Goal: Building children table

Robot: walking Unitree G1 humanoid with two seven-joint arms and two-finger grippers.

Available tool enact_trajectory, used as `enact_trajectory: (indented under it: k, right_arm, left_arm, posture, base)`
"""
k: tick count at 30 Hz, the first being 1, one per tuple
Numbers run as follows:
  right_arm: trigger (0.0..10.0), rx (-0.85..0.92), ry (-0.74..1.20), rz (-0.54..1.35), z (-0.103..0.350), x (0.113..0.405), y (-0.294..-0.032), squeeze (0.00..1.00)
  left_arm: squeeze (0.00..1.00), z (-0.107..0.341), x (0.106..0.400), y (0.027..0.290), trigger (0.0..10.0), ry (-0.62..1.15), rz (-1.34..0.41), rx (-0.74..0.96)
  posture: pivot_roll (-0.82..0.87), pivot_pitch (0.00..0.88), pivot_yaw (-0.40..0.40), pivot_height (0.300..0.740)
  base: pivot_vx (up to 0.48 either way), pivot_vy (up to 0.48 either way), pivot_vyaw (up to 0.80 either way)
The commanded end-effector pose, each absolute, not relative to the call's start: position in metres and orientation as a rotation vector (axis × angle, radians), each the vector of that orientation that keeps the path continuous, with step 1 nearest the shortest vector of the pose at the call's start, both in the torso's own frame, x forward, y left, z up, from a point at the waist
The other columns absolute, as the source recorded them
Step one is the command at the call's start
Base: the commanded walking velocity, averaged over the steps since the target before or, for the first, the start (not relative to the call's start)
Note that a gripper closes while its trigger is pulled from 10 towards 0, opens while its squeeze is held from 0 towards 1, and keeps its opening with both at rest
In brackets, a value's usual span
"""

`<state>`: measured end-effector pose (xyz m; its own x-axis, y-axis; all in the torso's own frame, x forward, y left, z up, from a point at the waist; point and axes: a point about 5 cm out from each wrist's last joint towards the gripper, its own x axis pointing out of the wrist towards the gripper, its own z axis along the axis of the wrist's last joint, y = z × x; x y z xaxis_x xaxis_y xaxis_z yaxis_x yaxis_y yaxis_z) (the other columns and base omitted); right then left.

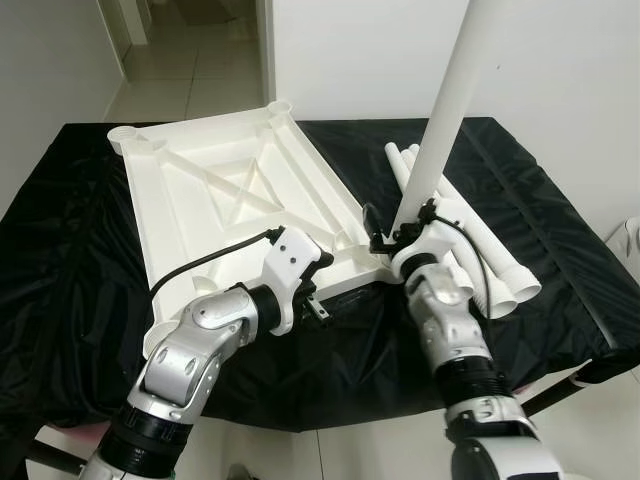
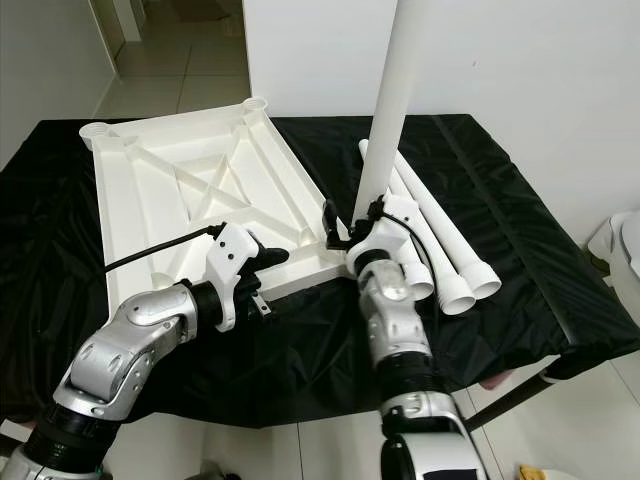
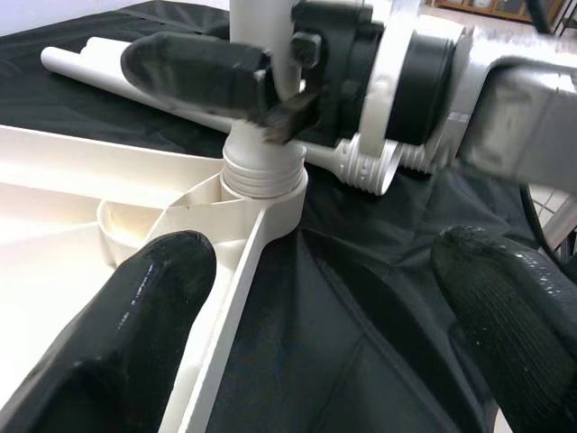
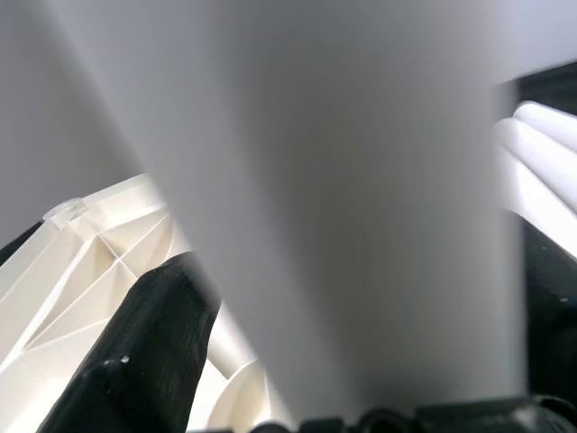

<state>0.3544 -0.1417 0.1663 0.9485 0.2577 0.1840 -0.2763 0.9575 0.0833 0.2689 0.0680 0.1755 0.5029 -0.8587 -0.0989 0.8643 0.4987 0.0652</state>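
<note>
Leg-fitting step, judged: left gripper [image 1: 312,283] open, fingers astride the near edge of the upturned tabletop [image 1: 215,195]; right gripper [image 1: 392,240] open around the upright leg [image 1: 440,125] seated in the near right corner socket (threads visible). Next: twisting home, probably. Spare legs [image 1: 490,255] right, on black cloth [image 1: 555,230]; tiled hallway [image 1: 190,65] far left.
</note>
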Motion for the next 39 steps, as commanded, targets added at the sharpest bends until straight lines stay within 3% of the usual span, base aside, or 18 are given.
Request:
enact_trajectory:
  k: [1,13,28,29,30,39]
  right_arm:
    - [10.0,0.111,-0.146,0.324,0.164,0.356,-0.144,0.00]
    - [10.0,-0.047,-0.011,0.625,0.143,0.354,-0.175,0.00]
    - [10.0,-0.137,0.010,0.652,0.147,0.365,-0.182,0.00]
    - [2.6,-0.154,0.024,0.660,0.146,0.365,-0.183,0.00]
    - [0.4,-0.166,0.035,0.675,0.144,0.365,-0.183,0.00]
    - [0.0,-0.192,0.083,0.720,0.135,0.361,-0.185,0.00]
  left_arm:
    - [0.00,0.174,0.268,0.068,10.0,0.063,-1.020,0.109]
    - [0.00,0.174,0.267,0.068,10.0,0.067,-1.018,0.105]
    - [0.00,0.175,0.269,0.069,10.0,0.062,-1.013,0.111]
    - [0.00,0.176,0.269,0.069,10.0,0.060,-1.012,0.113]
    - [0.00,0.176,0.269,0.070,10.0,0.059,-1.011,0.114]
    - [0.00,0.177,0.270,0.071,10.0,0.055,-1.007,0.116]
  posture:
    - [-0.03,0.032,-0.002,0.740]
    - [-0.03,0.034,-0.001,0.740]
    - [-0.02,0.022,0.002,0.740]
    - [-0.02,0.020,0.002,0.740]
    - [-0.02,0.020,0.002,0.740]
    - [-0.02,0.018,0.002,0.740]
  base:
    - [0.000,0.000,0.00]
    - [0.000,0.000,0.00]
    - [0.000,0.000,0.00]
    - [0.000,0.000,0.00]
    - [0.000,0.000,0.00]
    - [0.000,0.000,0.00]
